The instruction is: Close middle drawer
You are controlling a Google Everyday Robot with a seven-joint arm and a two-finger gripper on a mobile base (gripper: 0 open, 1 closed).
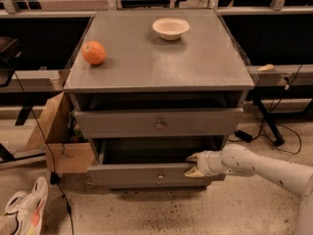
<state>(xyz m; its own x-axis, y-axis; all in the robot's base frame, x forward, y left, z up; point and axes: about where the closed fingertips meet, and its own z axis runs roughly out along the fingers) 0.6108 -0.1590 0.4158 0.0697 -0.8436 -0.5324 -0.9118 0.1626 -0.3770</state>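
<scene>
Two fingers (192, 173) of the gripper (190, 164) stand apart, one above the other, at the right end of the middle drawer (129, 175) front, and that drawer sticks out open beneath the taller drawer (122, 124).

The gripper (192, 165), fingers (191, 157) apart, sits at the front of the open middle drawer (146, 175).
</scene>
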